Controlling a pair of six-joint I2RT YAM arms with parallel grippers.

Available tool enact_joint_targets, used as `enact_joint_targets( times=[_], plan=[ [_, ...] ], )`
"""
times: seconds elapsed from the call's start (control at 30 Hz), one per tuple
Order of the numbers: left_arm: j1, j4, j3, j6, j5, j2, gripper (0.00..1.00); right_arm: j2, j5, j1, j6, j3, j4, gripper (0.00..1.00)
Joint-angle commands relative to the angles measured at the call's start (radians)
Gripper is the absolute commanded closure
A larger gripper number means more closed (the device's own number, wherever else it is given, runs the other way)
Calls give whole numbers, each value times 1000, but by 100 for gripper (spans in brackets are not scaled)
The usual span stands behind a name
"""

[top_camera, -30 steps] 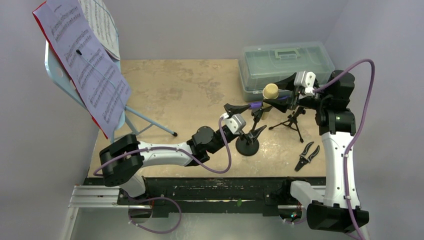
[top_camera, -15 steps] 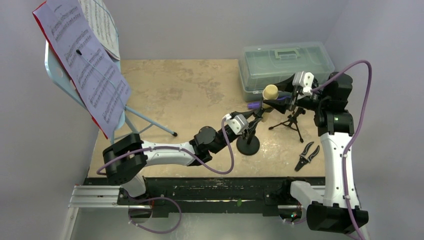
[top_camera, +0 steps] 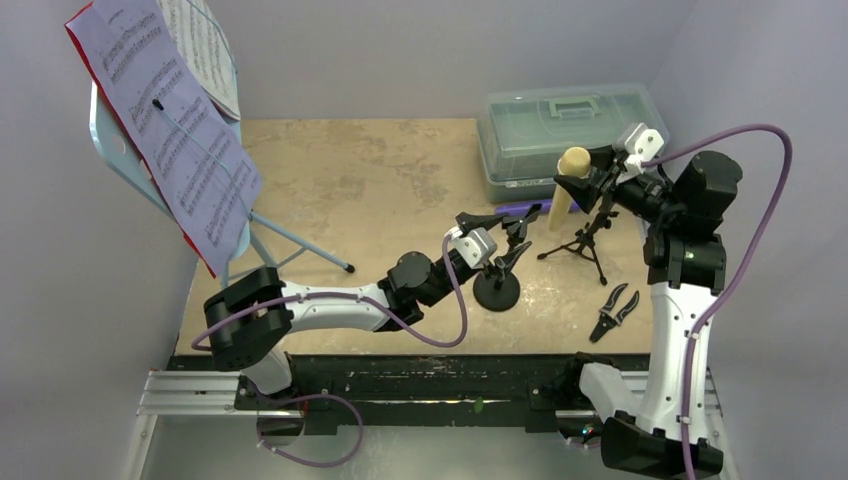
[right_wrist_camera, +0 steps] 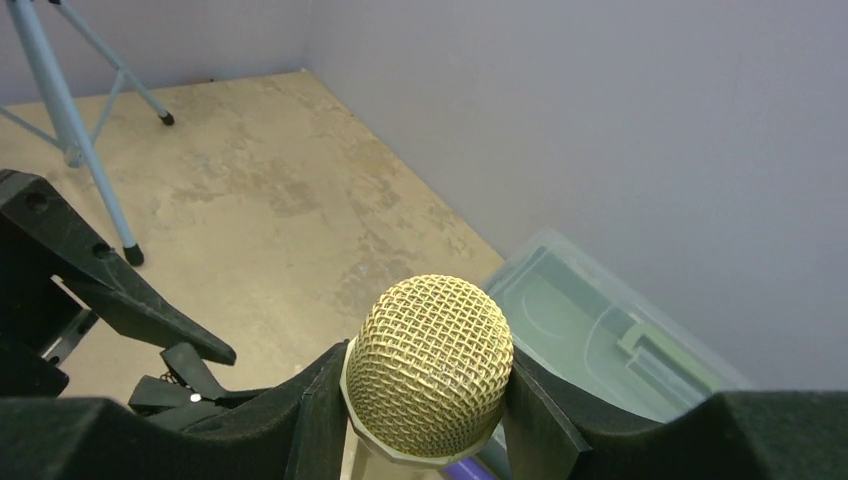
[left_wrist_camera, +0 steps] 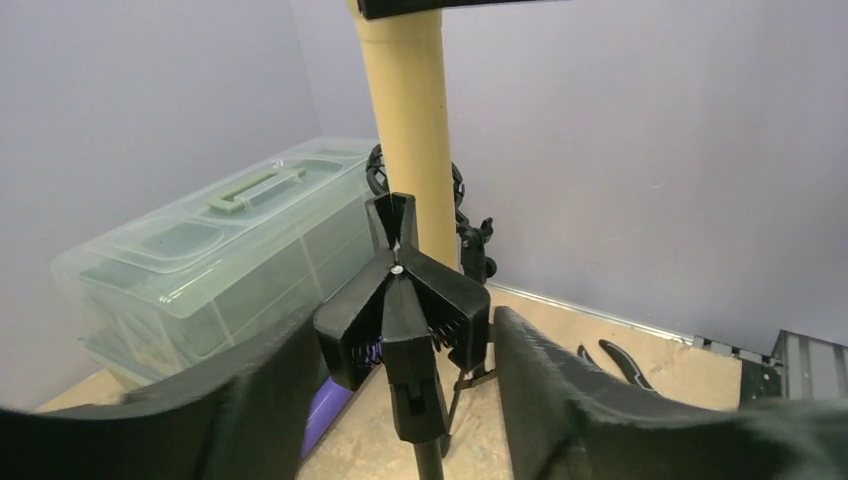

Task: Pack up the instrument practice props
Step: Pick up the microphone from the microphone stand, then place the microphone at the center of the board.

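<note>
My right gripper (top_camera: 580,172) (right_wrist_camera: 425,385) is shut on the mesh head of the cream microphone (top_camera: 567,182) (right_wrist_camera: 430,360), which hangs tilted above the black tripod mic holder (top_camera: 585,240). My left gripper (top_camera: 512,236) (left_wrist_camera: 400,340) stands open, one finger on each side of the clip of the round-based black mic holder (top_camera: 496,290) (left_wrist_camera: 402,305). The purple microphone (top_camera: 520,208) (left_wrist_camera: 330,415) lies on the table beyond that clip. At the far left stands the light-blue music rest (top_camera: 105,130), carrying the sheet music (top_camera: 170,110) and the red folder (top_camera: 72,28).
A translucent grey-green box with a handle (top_camera: 570,125) (left_wrist_camera: 220,270) sits at the back right, just behind the microphones. Small black pliers (top_camera: 615,310) lie near the front right edge. The music rest's tripod legs (top_camera: 300,245) reach onto the table at the left.
My right gripper lifted the cream microphone up and to the right, away from the round-based holder. My left gripper closed round the clip, then opened again; the purple microphone now lies on the table.
</note>
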Motion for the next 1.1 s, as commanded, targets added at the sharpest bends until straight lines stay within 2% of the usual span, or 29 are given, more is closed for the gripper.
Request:
enact_joint_targets(
  times=[0.0, 0.1, 0.27, 0.5, 0.7, 1.07],
  plan=[
    [-1, -24, 6, 1, 27, -58, 27, 1, 135, -6, 118, -59, 85, 86],
    [-1, -58, -5, -6, 30, -84, 11, 11, 171, -6, 206, -96, 152, 85],
    [0, -104, -46, -10, 29, -148, 3, 21, 275, -3, 264, -151, 231, 84],
    [0, -161, -177, -28, 22, -257, 2, 108, 420, 59, 162, -175, 202, 85],
    [0, -184, -306, -73, -10, -344, 2, 158, 502, 75, 318, -247, 382, 86],
    [0, -203, -486, -107, -107, -402, 5, 212, 818, 162, 665, -383, 618, 85]
  ],
)
